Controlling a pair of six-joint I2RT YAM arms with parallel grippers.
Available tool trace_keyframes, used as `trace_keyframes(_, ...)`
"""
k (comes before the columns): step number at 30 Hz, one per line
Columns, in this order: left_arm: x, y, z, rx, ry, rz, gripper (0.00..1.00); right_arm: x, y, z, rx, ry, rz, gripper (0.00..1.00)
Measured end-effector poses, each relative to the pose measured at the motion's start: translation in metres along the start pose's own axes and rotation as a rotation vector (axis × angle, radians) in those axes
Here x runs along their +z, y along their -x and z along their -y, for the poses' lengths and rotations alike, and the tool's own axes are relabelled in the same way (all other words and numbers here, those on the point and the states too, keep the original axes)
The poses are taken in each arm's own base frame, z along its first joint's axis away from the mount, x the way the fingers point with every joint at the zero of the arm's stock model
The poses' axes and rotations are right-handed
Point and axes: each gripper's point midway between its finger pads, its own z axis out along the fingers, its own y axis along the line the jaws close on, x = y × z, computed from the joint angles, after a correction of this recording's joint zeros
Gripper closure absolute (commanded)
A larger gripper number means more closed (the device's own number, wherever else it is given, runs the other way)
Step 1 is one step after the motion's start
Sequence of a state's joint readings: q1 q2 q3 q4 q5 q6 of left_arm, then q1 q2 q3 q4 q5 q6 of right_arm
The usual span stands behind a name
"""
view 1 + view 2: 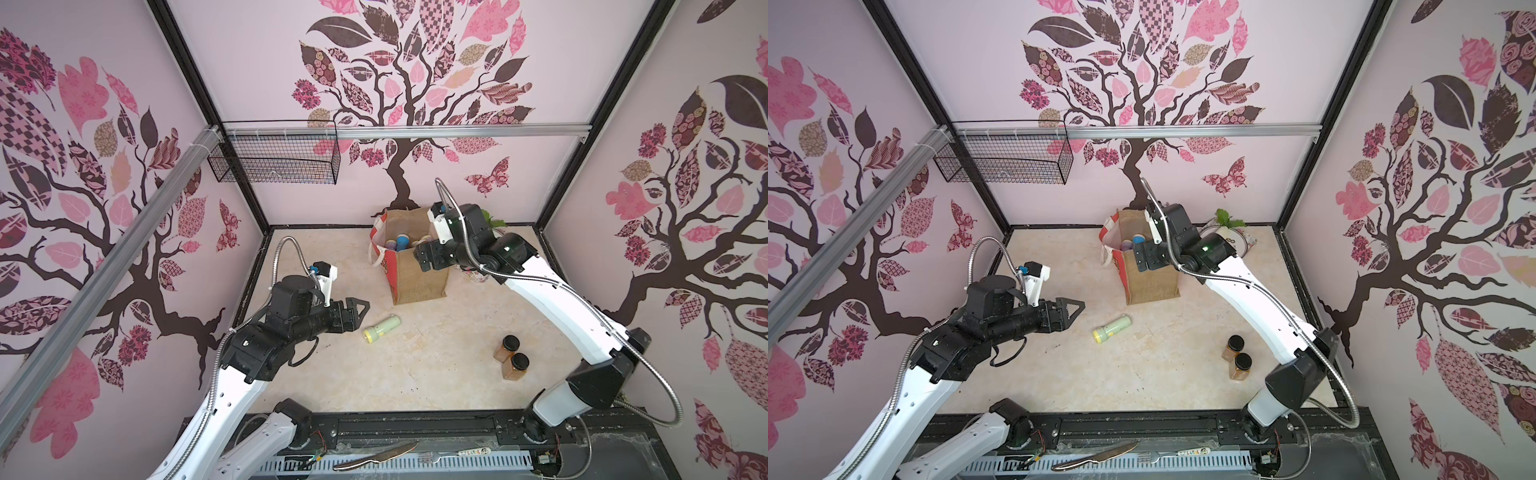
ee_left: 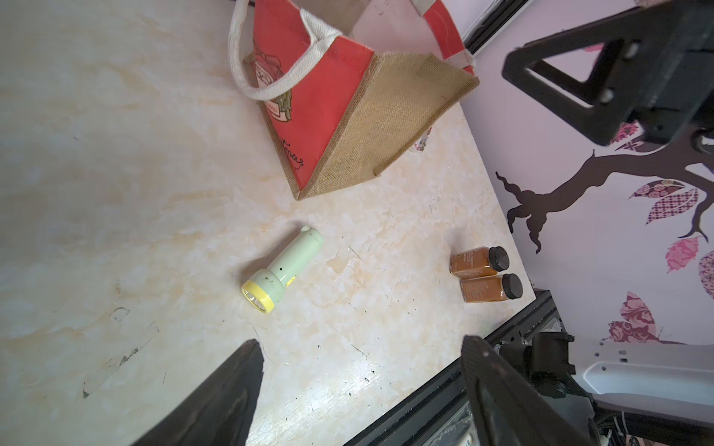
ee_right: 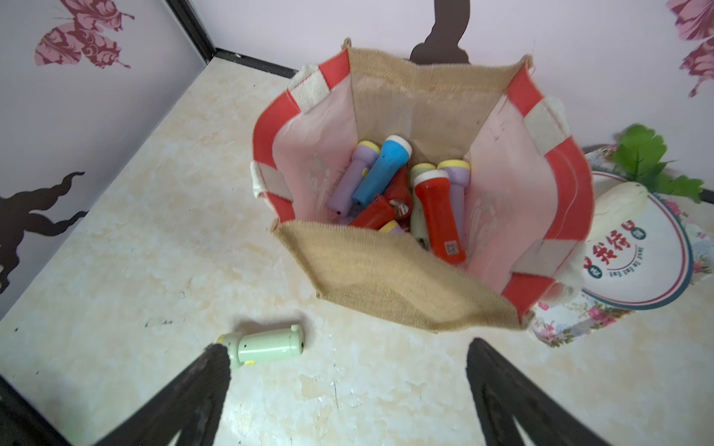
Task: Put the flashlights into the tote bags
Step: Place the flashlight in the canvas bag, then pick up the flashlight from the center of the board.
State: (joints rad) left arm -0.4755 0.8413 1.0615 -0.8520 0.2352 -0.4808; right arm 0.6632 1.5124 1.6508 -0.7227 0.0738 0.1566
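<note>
A pale green flashlight (image 1: 381, 328) with a yellow ring lies on its side on the table, in front of the tote bag (image 1: 417, 282). The bag stands upright and open. In the right wrist view several flashlights (image 3: 436, 208) in red, lilac, blue and pale green lie inside the bag (image 3: 390, 278). My right gripper (image 3: 347, 345) hovers open over the bag's near edge (image 1: 428, 259) with nothing between its fingers. My left gripper (image 1: 358, 313) is open and empty, just left of the green flashlight (image 2: 284, 270), which lies ahead of its fingertips (image 2: 251, 359).
Two brown black-capped jars (image 1: 511, 357) stand at the front right of the table. A patterned plate (image 3: 657, 278) with a white radish sits right of the bag. A black wire basket (image 1: 274, 162) hangs on the back wall. A knife (image 1: 374, 457) lies on the front rail.
</note>
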Motion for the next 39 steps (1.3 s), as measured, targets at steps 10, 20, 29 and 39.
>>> trace_keyframes(10, 0.058, -0.038, -0.029, -0.030, 0.061, -0.196, 0.19, -0.041, -0.085, -0.020, -0.028, 0.253, 0.030, 0.00)
trace_keyframes(20, 0.111, -0.055, -0.047, -0.008, 0.100, -0.313, 0.19, -0.085, -0.136, -0.034, -0.079, 0.436, 0.129, 0.00)
trace_keyframes(29, 0.160, -0.087, -0.071, 0.043, 0.134, -0.467, 0.19, -0.091, -0.156, -0.038, -0.091, 0.496, 0.177, 0.00)
trace_keyframes(39, 0.195, -0.098, -0.078, 0.124, 0.125, -0.532, 0.22, -0.083, -0.160, -0.034, -0.086, 0.468, 0.168, 0.00)
